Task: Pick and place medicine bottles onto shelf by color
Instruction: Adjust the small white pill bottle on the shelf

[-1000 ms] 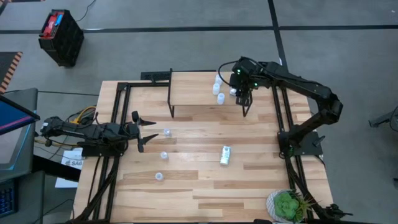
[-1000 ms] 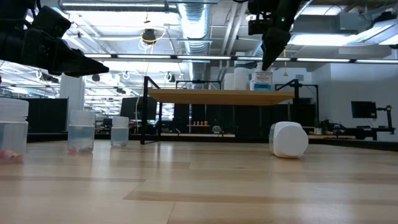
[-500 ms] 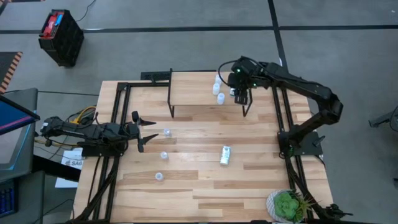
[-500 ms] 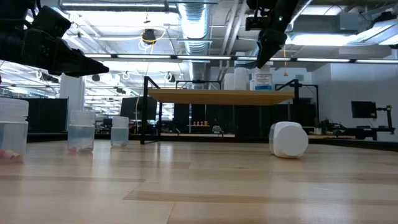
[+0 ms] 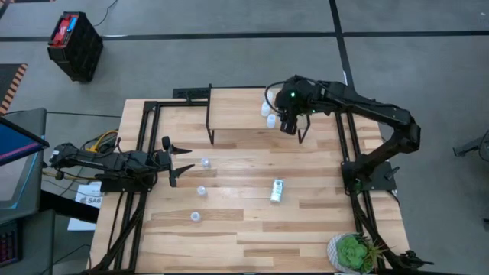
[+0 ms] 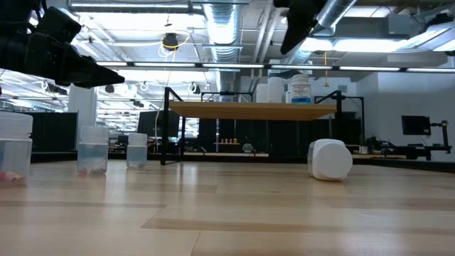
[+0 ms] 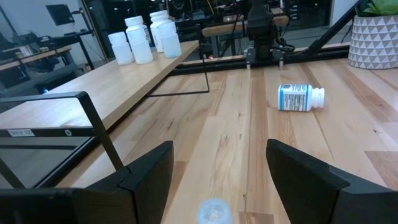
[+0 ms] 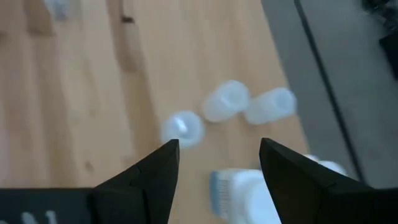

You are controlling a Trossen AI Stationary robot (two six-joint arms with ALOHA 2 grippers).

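Observation:
The shelf (image 5: 237,108) stands at the table's far side on black legs. Several white bottles (image 5: 269,111) stand upright at its right end; one bears a blue label (image 6: 300,88). My right gripper (image 5: 289,124) hovers open above them and holds nothing; its wrist view (image 8: 217,155) looks down on the bottles (image 8: 226,102). Another labelled white bottle (image 5: 276,190) lies on its side on the table. Three pale-blue bottles (image 5: 202,191) stand upright on the table at the left. My left gripper (image 5: 179,160) is open and empty beside them, with one pale-blue bottle (image 7: 214,211) just before its fingers.
A potted green plant (image 5: 353,252) stands at the table's near right corner. Black frame rails (image 5: 145,130) run along the table's left and right sides. Bare tabletop (image 5: 237,164) lies between the shelf and the lying bottle.
My right gripper has risen from the labelled white bottle on the shelf and gone a little toward the table's left. That bottle stays upright on the shelf.

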